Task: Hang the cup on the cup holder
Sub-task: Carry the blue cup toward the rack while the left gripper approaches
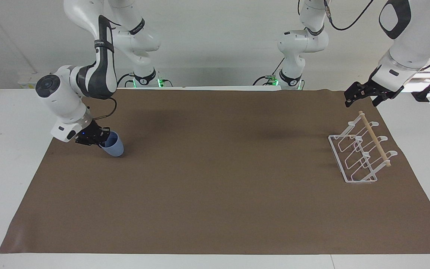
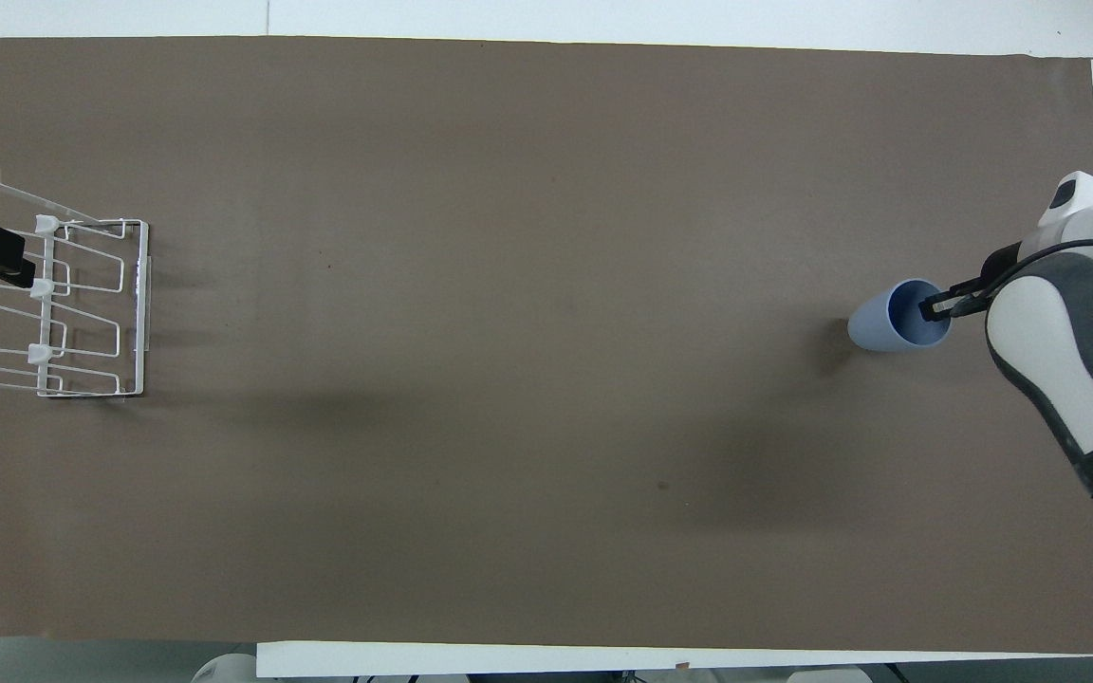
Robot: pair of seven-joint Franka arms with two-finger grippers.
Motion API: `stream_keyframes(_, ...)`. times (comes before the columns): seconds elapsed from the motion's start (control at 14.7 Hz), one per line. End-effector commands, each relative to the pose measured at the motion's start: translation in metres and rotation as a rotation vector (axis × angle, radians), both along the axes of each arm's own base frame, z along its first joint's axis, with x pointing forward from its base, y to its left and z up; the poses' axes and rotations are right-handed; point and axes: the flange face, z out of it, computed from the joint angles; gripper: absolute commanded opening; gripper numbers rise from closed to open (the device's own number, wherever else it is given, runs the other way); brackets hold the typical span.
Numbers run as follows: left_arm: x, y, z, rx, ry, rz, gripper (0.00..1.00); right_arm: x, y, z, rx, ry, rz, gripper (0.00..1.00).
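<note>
Blue plastic is pinched at the rim between the fingers of my right gripper (image 1: pixel 101 141), one inside the mouth and one outside, closed tight on the wall of the cup (image 1: pixel 113 145). It sits at the right arm's end of the brown mat (image 1: pixel 215 209), tilted, its base low at the mat; I cannot tell whether the base touches. My left gripper (image 1: pixel 361 96) waits with fingers spread wide, holding nothing, in the air above the dowel end of the cup holder (image 1: pixel 360 153), which stands well apart at the left arm's end. Risk 1, as I judge it: a rim pinch on thin tapered plastic can let the cup swing or slip during the long carry across the mat. Risk 2: the cup could knock the light wire rack and push it along the mat. The cup's long axis leans from the base up to the mouth, with the mouth turned toward my right wrist and upward, and the narrower base pointing toward the middle of the table.
</note>
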Motion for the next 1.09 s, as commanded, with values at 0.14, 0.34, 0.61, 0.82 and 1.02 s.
stream_keyframes(0.14, -0.017, 0.003, -0.006, 0.016, 0.022, 0.034, 1.00, 0.029, 0.117, 0.023, 0.403, 0.006, -0.161, 0.00)
stream_keyframes(0.34, -0.020, -0.005, -0.015, 0.017, 0.009, 0.093, 1.00, 0.027, 0.215, 0.036, 0.640, 0.123, -0.471, 0.00)
stream_keyframes(0.61, -0.026, -0.046, -0.017, -0.105, 0.014, 0.538, 1.00, 0.004, 0.319, 0.043, 0.801, 0.195, -0.656, 0.00)
stream_keyframes(0.82, -0.026, -0.066, 0.003, -0.195, 0.105, 0.742, 1.00, -0.019, 0.370, 0.040, 0.785, 0.208, -0.697, 0.00)
stream_keyframes(1.02, -0.025, -0.084, 0.012, -0.277, 0.203, 0.948, 1.00, -0.034, 0.394, 0.039, 0.773, 0.260, -0.721, 0.00)
